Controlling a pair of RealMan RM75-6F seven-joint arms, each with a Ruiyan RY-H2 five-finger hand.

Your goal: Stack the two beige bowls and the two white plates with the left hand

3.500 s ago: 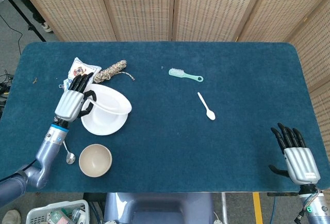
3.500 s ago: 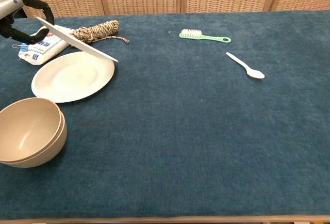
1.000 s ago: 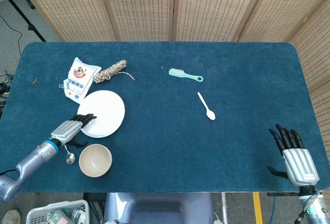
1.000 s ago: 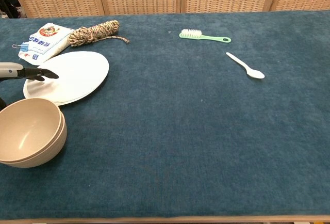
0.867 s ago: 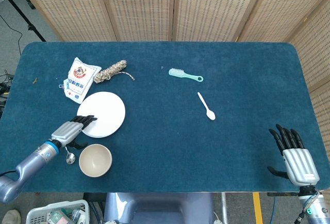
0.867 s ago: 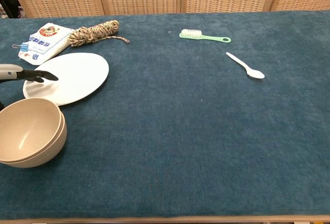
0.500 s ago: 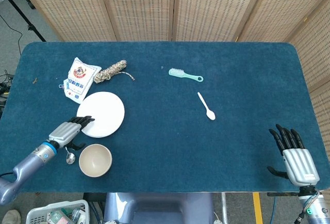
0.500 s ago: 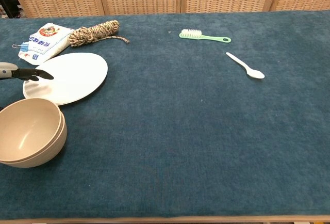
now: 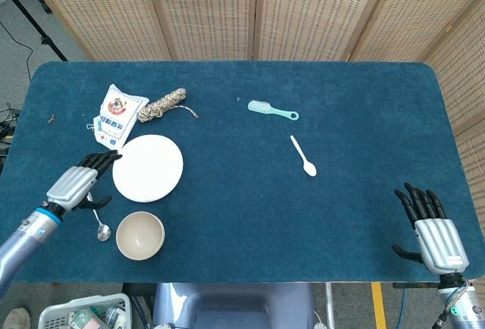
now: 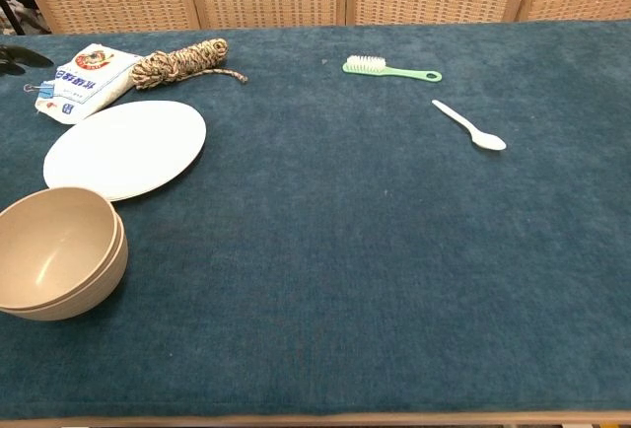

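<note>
The left hand [image 9: 73,184] hangs over the left edge of the blue cloth-covered table [image 9: 250,215], its dark fingers [image 9: 97,161] spread apart and holding nothing; its fingertips are just beside the rim of the round white plates [image 9: 148,167] without touching them. The plates lie flat, one on the other so that they read as a single disc from above, toward the table's left side. The two beige bowls [image 10: 54,250] sit nested together near the front left corner, close in front of the plates. A small metal spoon [image 9: 101,227] lies on the cloth between the hand and the bowls. The right hand [image 9: 429,224] sits at the front right corner, fingers extended and apart, with nothing in it. Toward the back left lie a white printed packet [image 9: 115,114] and a coil of speckled rope [image 9: 166,104], side by side. Nearer the middle are a mint-green brush [image 9: 271,109] and a white plastic spoon [image 9: 303,155], well apart from the dishes.
</note>
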